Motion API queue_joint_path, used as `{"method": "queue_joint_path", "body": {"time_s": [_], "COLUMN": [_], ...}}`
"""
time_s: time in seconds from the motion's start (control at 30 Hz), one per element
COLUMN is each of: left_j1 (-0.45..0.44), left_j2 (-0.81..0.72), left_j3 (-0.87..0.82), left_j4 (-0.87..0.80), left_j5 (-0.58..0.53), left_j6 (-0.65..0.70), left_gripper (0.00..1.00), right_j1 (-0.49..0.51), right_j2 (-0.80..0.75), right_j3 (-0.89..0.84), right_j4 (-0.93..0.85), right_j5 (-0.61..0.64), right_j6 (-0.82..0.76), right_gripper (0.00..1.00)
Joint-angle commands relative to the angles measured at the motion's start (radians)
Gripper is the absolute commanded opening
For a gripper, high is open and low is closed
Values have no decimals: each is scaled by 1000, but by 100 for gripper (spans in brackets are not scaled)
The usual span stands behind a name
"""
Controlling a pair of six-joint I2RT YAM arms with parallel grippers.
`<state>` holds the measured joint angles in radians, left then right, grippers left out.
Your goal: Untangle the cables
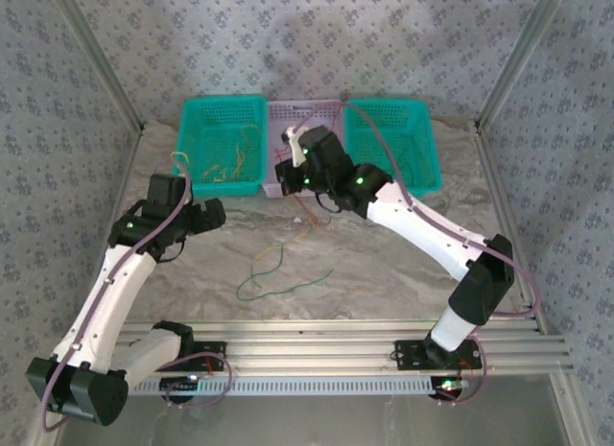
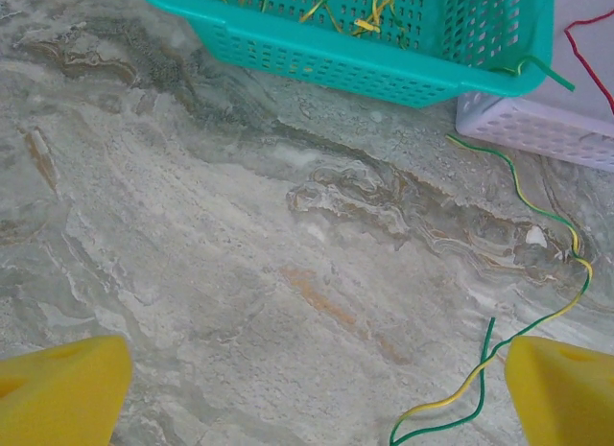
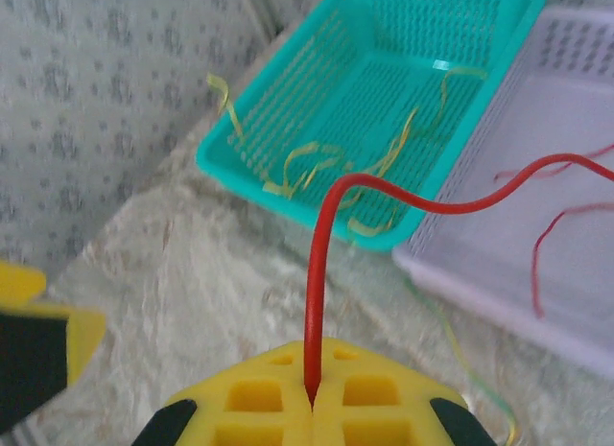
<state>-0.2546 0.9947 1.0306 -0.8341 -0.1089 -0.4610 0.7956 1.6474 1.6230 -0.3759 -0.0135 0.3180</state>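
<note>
right wrist shows right pincer (image 3: 312, 403) clamped on red cable (image 3: 321, 264); left pincer (image 2: 315, 393) wide.

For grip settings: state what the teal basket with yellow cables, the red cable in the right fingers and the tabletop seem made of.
The teal basket looks like moulded plastic with a slight sheen: uniform colour, regular grid of holes. The red cable has a smooth, plastic-looking sheath that bends freely; its core is hidden. The tabletop is matte with grey-brown marble veining; stone or printed sheet, I cannot tell.
</note>
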Motion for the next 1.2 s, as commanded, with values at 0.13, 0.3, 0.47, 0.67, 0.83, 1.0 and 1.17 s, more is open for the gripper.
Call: {"method": "queue_joint_path", "body": {"time_s": [0.13,0.3,0.47,0.67,0.83,1.0,1.17], "left_j1": [6,8,8,8,9,9,9], "left_j2": [-28,-33,-34,-33,-33,-28,-28], "left_j3": [-10,-10,-15,-15,-15,-16,-14], "left_j4": [12,14,12,13,14,12,11], "left_j5": [-7,-11,-11,-10,-11,-11,-12], "left_j6": [19,19,21,24,25,27,28], "left_gripper": [100,100,100,100,100,100,100], "right_j1": [-155,-206,-269,-317,-317,-312,-293], "right_j2": [199,395,621,835,956,944,843], "right_j3": [219,399,582,753,864,858,851], "right_j4": [56,75,86,64,-14,-33,-68], "right_j5": [-146,-243,-332,-341,-351,-347,-308], "right_j6": [-31,-60,-24,45,75,68,-1], "right_gripper": [0,0,0,0,3,25,43]}}
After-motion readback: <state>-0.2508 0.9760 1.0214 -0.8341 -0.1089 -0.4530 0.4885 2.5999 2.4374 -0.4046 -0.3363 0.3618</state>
